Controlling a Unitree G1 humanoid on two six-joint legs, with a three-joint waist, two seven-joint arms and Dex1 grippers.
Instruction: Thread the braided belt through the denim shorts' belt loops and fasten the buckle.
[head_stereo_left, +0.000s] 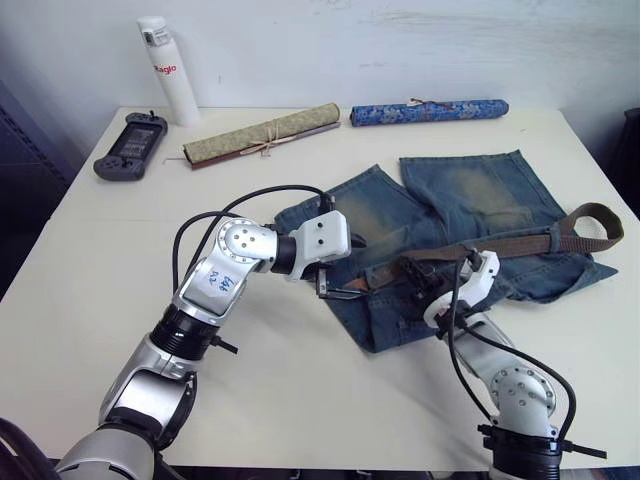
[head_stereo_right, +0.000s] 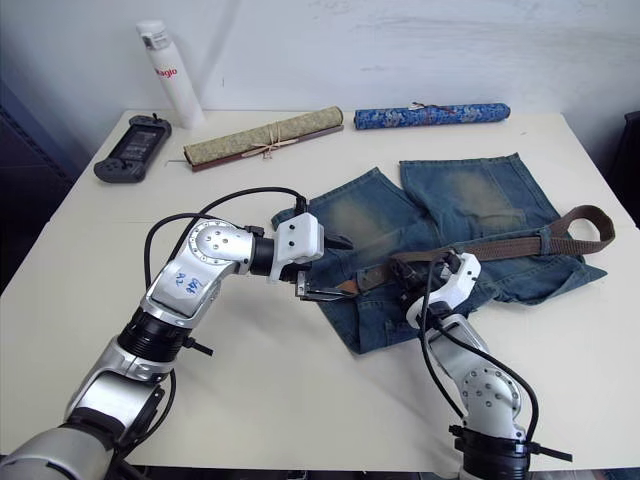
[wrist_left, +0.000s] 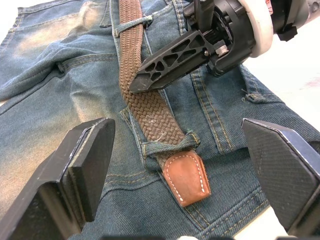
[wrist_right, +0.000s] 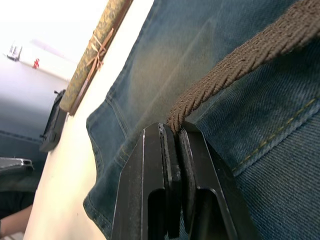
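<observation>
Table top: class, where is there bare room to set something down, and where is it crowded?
Bare: the table on the robot's left, between the black handheld device and the denim shorts. Crowded: the far edge, with the white bottle and two rolls.

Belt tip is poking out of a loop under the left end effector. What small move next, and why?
Probably close the left end effector on the leather tip and draw it onward. The belt has passed through a belt loop on the shorts, the tip lies free between the open fingers, and the right end effector already pinches the belt behind to feed it.
</observation>
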